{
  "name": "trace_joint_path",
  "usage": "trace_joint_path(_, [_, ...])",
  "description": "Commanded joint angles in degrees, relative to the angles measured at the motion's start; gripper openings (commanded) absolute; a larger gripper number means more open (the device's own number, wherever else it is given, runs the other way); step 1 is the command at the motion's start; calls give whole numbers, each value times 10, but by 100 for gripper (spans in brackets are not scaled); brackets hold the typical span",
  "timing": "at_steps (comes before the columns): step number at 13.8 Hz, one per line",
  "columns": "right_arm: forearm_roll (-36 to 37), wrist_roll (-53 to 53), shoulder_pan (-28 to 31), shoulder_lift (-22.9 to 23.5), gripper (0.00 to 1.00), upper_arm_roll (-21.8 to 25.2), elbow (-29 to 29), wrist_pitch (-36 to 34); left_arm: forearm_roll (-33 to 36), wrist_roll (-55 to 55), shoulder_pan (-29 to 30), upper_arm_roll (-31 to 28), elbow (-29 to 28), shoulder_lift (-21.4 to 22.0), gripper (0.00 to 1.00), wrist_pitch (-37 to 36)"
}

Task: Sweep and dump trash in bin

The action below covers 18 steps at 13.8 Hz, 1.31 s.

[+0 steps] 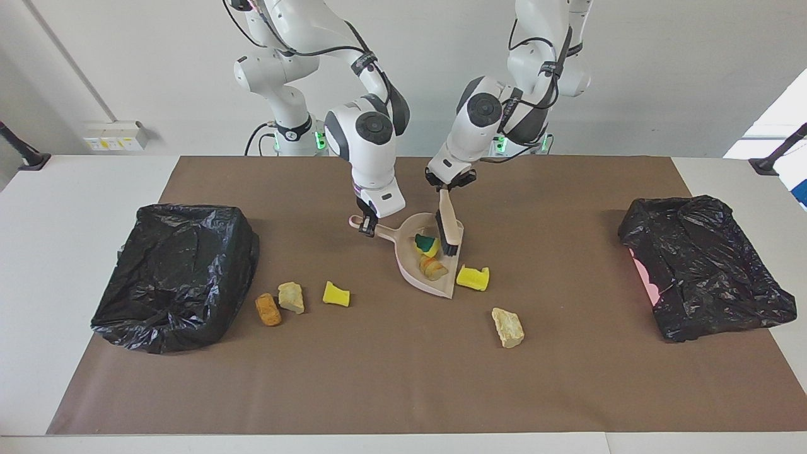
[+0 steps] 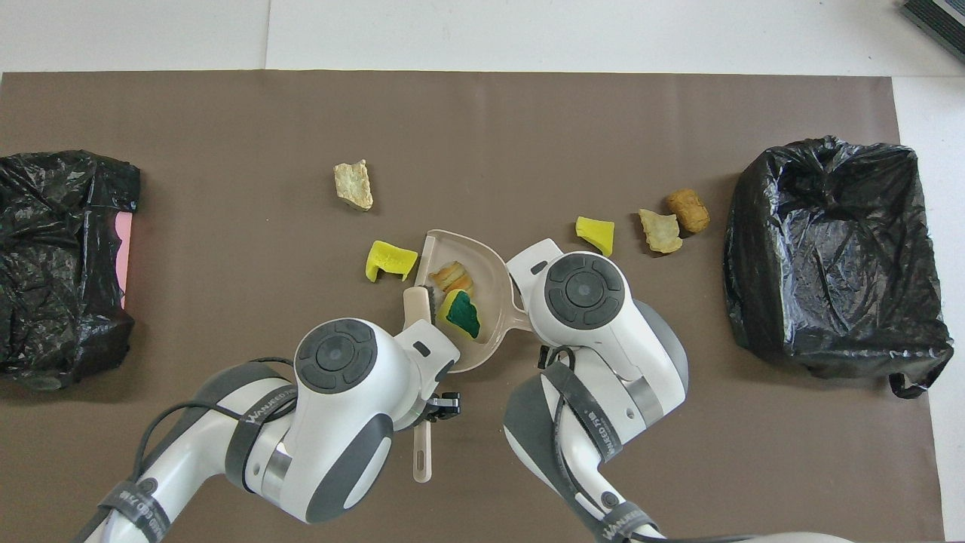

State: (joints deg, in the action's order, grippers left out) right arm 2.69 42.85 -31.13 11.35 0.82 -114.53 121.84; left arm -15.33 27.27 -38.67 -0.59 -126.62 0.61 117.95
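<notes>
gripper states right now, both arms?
Left gripper: shut on the brush handle, bristles at the dustpan mouth.
Right gripper: shut on the dustpan handle.

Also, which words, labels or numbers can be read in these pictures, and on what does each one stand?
White lettering on the left arm's black strap: too small to read.
White lettering on the right arm's black strap: too small to read.
Yellow labels on the wall box: unreadable.
</notes>
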Motion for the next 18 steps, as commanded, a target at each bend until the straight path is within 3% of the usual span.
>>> trace_joint_path(1, [8,2,2,2,0,-1,-3,11,74,-23,40,-1,63,-37,0,-30])
trace_joint_path(9, [8,2,1,2,0,-1,-2,12,208,-131,179,0,299,-190,0,-58])
trace_joint_path(14, [8,2,2,2,0,-1,-2,12,267,-141,194,0,420,-299,0,-67])
trace_joint_path(16, [8,2,2,2,0,-1,-2,12,311,-145,192,0,424,-326,0,-61])
trace_joint_path(18, [8,2,1,2,0,-1,-2,12,340,-205,187,0,408,-323,0,-77])
